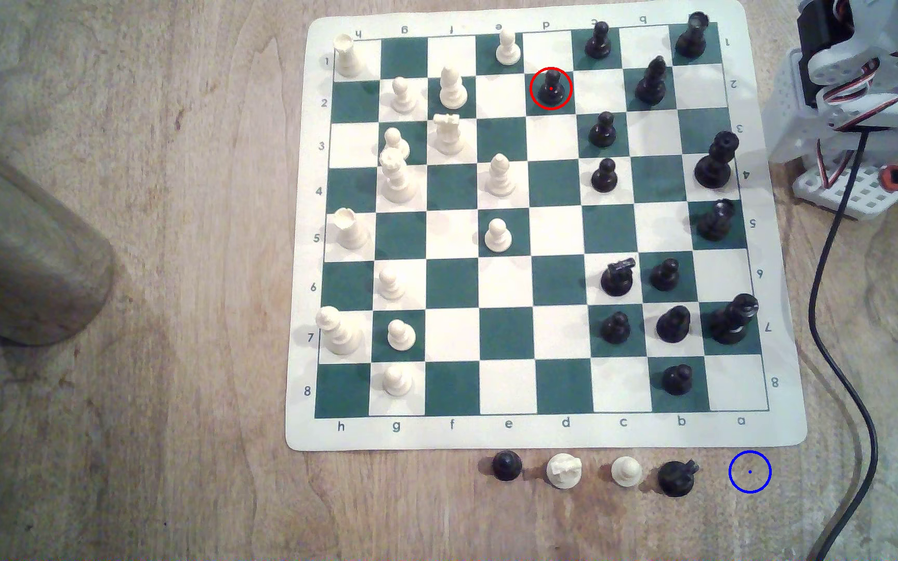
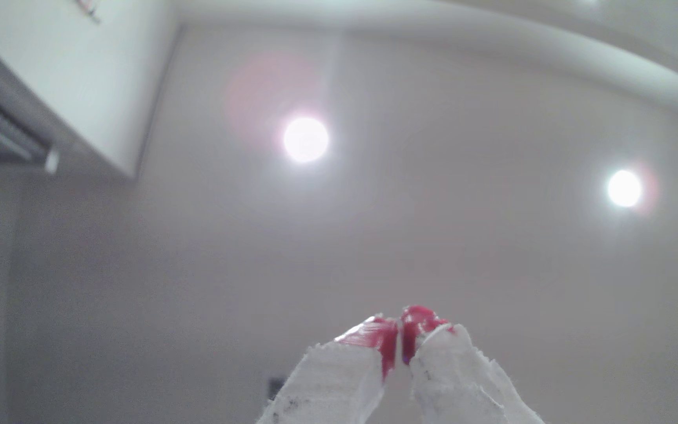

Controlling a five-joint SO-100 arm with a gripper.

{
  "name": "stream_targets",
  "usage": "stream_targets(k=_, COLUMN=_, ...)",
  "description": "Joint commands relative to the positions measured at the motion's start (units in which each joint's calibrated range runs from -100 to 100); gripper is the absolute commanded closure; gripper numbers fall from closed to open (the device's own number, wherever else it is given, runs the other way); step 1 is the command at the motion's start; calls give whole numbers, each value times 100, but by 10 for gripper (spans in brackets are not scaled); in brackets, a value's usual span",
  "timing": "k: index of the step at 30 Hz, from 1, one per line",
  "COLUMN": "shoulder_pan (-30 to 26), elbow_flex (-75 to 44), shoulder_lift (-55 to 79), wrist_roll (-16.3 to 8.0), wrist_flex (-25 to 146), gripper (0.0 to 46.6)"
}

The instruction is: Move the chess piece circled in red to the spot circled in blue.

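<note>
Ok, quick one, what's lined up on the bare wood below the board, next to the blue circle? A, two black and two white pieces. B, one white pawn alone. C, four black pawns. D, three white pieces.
A: along the exterior view's lower edge stand a black pawn, a white knight, a white pawn and a black knight, to the left of the spot circled in blue.

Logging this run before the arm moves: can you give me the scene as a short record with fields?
piece to move: black pawn in the red ring, on a green square
target: blue ring on bare wood below the board in the exterior view
beside target: black knight on the exterior view's left
gripper: shut, empty, pointing at the ceiling
</note>
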Motion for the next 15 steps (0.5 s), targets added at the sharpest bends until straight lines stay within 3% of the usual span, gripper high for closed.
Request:
stream_targets(k=1, shoulder_pan=10, elbow_flex=126, shoulder_lift=-11, wrist_roll=15, wrist_flex=552, gripper=464)
stream_targets(k=9, shoulder_pan=-68, elbow_flex=-1116, shoulder_lift=-11, wrist_roll=-10, wrist_flex=4598, gripper=464)
stream_targets(k=15, shoulder_pan=307, elbow_flex=-2766, shoulder_lift=-11, wrist_roll=-24, wrist_flex=8988, gripper=464)
